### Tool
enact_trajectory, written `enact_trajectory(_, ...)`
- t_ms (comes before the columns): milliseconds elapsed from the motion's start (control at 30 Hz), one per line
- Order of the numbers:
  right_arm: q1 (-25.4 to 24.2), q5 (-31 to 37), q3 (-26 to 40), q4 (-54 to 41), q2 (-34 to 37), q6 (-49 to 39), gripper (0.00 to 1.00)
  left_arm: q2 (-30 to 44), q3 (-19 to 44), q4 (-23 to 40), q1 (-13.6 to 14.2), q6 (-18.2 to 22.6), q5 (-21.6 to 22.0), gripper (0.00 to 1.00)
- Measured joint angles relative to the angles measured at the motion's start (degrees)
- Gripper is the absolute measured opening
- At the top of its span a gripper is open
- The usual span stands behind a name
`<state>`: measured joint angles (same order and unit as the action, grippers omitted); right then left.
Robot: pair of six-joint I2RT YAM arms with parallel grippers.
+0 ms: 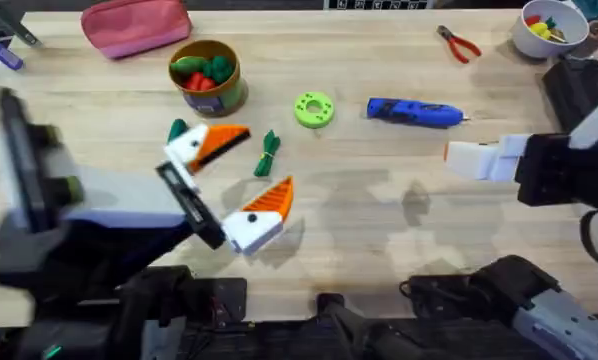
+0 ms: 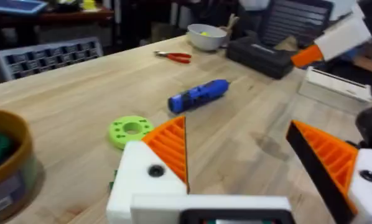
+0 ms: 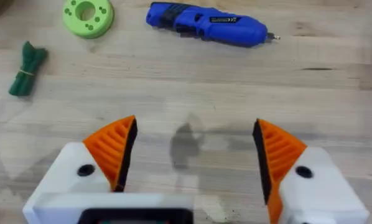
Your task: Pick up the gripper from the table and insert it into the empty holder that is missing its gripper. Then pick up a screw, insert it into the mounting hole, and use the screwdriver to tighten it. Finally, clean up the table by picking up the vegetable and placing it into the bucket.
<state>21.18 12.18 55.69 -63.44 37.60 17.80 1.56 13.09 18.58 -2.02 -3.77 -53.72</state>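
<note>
The blue screwdriver (image 1: 414, 112) (image 2: 198, 95) (image 3: 204, 23) lies on the table right of centre. A green vegetable (image 1: 268, 155) (image 3: 27, 68) lies near the middle. The bucket (image 1: 207, 75) (image 2: 5, 168) stands at the back left with red and green pieces inside. My left gripper (image 1: 227, 182) (image 2: 239, 149) is open just in front of the vegetable, with an orange ribbed finger on each white block. My right gripper (image 1: 461, 158) (image 3: 195, 149) hangs open over bare table in front of the screwdriver, holding nothing. The loose gripper, an empty holder and a screw are out of view.
A green ring (image 1: 314, 109) (image 2: 130, 129) (image 3: 88, 14) lies between bucket and screwdriver. At the back are a pink pouch (image 1: 136, 25), red pliers (image 1: 459, 43) (image 2: 173, 56) and a white bowl (image 1: 549, 28) (image 2: 206, 36). A black case (image 1: 579, 80) sits at the right edge.
</note>
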Motion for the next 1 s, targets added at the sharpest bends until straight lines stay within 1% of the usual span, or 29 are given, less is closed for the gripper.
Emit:
enact_trajectory(133, 0.01, 0.01, 0.01, 0.00, 0.01, 0.00, 0.994, 6.12, 11.58, 9.90, 0.00, 3.79, 6.38, 0.985)
enact_trajectory(300, 0.01, 0.25, 0.01, 0.02, 0.01, 0.00, 0.994, 19.03, 28.50, 24.01, 0.00, 10.09, 13.88, 0.985)
enact_trajectory(367, 0.01, 0.47, -0.01, 0.00, 0.01, 0.02, 0.994, 24.88, 35.52, 30.74, 0.00, 12.33, 17.08, 0.985)
enact_trajectory(500, 0.01, 0.64, -0.01, 0.02, 0.01, 0.02, 0.994, 35.61, 47.62, 43.53, 0.00, 14.47, 22.89, 0.985)
enact_trajectory(567, 0.01, 0.66, -0.01, 0.01, 0.01, 0.02, 0.993, 40.24, 52.24, 49.07, 0.00, 15.00, 24.68, 0.985)
enact_trajectory(633, 0.01, 0.66, -0.01, 0.00, 0.01, 0.02, 0.993, 44.29, 55.47, 53.27, 0.00, 15.39, 25.76, 0.986)
enact_trajectory(733, -0.01, 0.66, -0.01, 0.00, 0.01, 0.02, 0.993, 47.90, 56.79, 54.12, 0.00, 15.56, 26.41, 0.986)
enact_trajectory(900, 0.01, 0.66, -0.01, 0.02, 0.01, 0.02, 0.994, 52.89, 56.82, 54.98, 0.00, 14.90, 26.62, 0.986)
enact_trajectory(1000, -0.01, 0.66, -0.01, 0.00, 0.01, 0.02, 0.994, 55.17, 56.82, 56.50, 0.35, 13.75, 29.20, 0.986)
